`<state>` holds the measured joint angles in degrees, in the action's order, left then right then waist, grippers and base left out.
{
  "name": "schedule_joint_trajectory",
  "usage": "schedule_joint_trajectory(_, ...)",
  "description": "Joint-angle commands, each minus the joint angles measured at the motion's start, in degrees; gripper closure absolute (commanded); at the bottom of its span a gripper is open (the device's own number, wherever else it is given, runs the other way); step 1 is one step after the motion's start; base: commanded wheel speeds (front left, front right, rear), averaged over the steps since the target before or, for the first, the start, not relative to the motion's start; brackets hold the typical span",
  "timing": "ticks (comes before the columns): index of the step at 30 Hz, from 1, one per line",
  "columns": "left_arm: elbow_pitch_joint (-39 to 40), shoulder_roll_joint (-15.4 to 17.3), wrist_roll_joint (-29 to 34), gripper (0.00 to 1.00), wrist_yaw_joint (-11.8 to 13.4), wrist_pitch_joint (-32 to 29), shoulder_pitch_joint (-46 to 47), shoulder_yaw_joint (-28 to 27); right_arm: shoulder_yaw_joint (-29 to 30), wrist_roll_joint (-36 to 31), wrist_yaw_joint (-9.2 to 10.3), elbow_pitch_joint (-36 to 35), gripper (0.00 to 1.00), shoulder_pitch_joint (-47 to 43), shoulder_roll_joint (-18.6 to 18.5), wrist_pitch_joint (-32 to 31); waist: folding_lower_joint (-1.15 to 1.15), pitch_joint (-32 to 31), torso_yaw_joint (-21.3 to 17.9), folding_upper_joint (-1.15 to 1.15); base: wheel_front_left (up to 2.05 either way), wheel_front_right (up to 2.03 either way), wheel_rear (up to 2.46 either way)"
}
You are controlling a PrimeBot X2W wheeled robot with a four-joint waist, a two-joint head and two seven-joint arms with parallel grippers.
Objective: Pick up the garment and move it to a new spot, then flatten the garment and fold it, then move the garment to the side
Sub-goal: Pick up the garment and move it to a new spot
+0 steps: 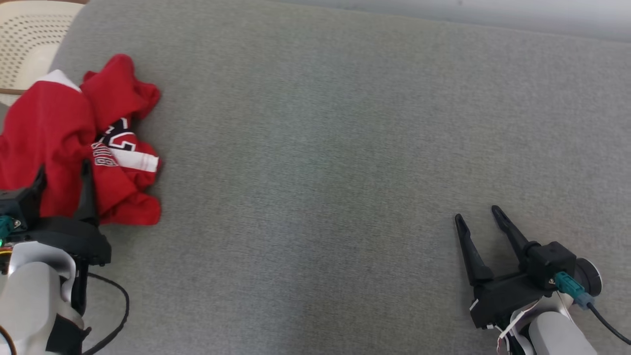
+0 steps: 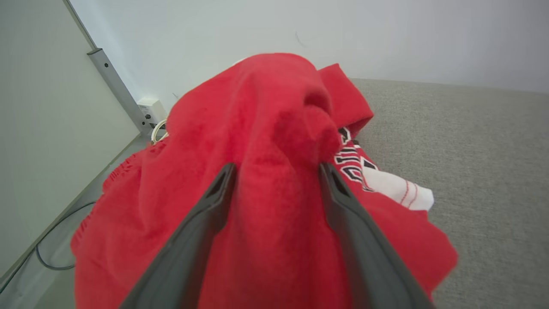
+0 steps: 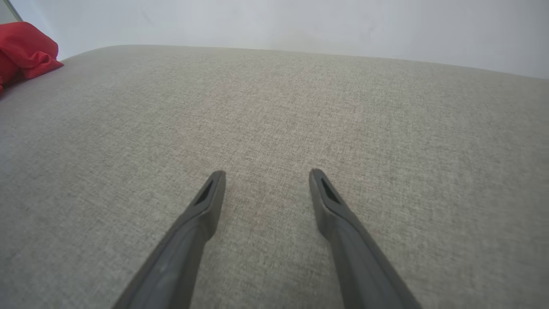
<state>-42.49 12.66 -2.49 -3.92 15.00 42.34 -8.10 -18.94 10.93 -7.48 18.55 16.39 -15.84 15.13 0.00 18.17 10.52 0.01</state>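
Note:
The garment (image 1: pixel 54 133) is a red jersey with white trim and black lettering, lying crumpled at the left edge of the grey cushioned surface (image 1: pixel 320 172). My left gripper (image 1: pixel 64 180) is open over its near part, one finger on either side of a raised fold. In the left wrist view the garment (image 2: pixel 274 128) bulges up between the spread fingers of the left gripper (image 2: pixel 276 167). My right gripper (image 1: pixel 476 213) is open at the lower right, far from the cloth and holding nothing. The right wrist view has the right gripper (image 3: pixel 266 173) above bare fabric and the garment (image 3: pixel 25 51) at the top left corner.
A white perforated basket (image 1: pixel 29 39) stands beyond the surface's far left corner. In the left wrist view, a wall socket box (image 2: pixel 150 109) and a dark cable (image 2: pixel 47 257) lie on the floor left of the surface. Bare grey fabric spreads between the two grippers.

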Motion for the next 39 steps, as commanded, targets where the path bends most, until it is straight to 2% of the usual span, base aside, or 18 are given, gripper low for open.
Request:
schedule_joint_trajectory(1,-1.21,0.57,0.42,0.00,0.53,0.27,0.77,-0.24,-0.03,0.52,-0.02,0.24,0.00,0.56,-0.03,0.05,0.00,1.20,-1.44,-0.01,0.00,0.00,0.00)
schedule_joint_trajectory(3,-2.68,0.68,0.20,0.00,1.20,0.27,1.71,-0.53,0.16,0.58,-0.02,0.38,0.00,0.36,0.04,0.04,0.00,1.44,-1.87,-0.01,0.00,0.00,0.00)
schedule_joint_trajectory(4,-3.05,0.75,0.09,0.60,1.55,0.27,2.04,-0.63,0.30,0.66,-0.02,0.46,0.00,0.34,0.09,0.04,0.00,1.51,-2.02,-0.01,0.00,0.00,0.00)
schedule_joint_trajectory(5,-3.38,0.93,0.11,1.00,1.79,0.27,2.20,-0.74,0.27,0.72,-0.02,0.50,0.00,0.36,0.16,0.04,0.00,1.53,-2.21,-0.01,0.00,0.00,0.00)
schedule_joint_trajectory(10,-6.92,1.64,-0.06,1.00,2.67,0.27,3.44,-1.01,-0.08,0.91,-0.02,0.86,0.00,0.86,0.55,0.03,0.00,1.37,-3.06,-0.01,0.00,0.00,0.00)
schedule_joint_trajectory(13,-6.79,2.53,0.56,1.00,2.05,0.27,4.70,-0.20,0.22,1.10,-0.02,0.84,0.00,1.03,0.94,0.03,0.00,0.77,-3.33,-0.01,0.00,0.00,0.00)
schedule_joint_trajectory(21,1.74,6.03,2.80,1.00,0.54,0.30,9.86,2.65,0.66,1.56,-0.02,1.33,0.00,-0.40,3.08,0.04,0.00,-2.12,-3.66,-0.01,0.00,0.00,0.00)
schedule_joint_trajectory(24,6.06,6.38,3.36,1.00,-0.43,0.31,12.10,4.28,0.69,1.77,-0.02,1.68,0.00,-0.88,4.13,0.04,0.00,-3.24,-3.94,-0.01,0.00,0.00,0.00)
schedule_joint_trajectory(32,14.62,4.04,2.99,1.00,-2.52,0.28,15.95,10.29,1.06,2.17,-0.02,1.84,0.00,-1.39,6.21,0.04,0.00,-5.58,-5.89,-0.01,0.00,0.00,0.00)
schedule_joint_trajectory(39,19.06,-1.00,-0.84,1.00,-3.35,0.27,14.02,17.11,1.93,2.34,-0.02,1.95,0.00,-2.05,7.76,0.04,0.00,-7.33,-10.26,-0.01,0.00,0.00,0.00)
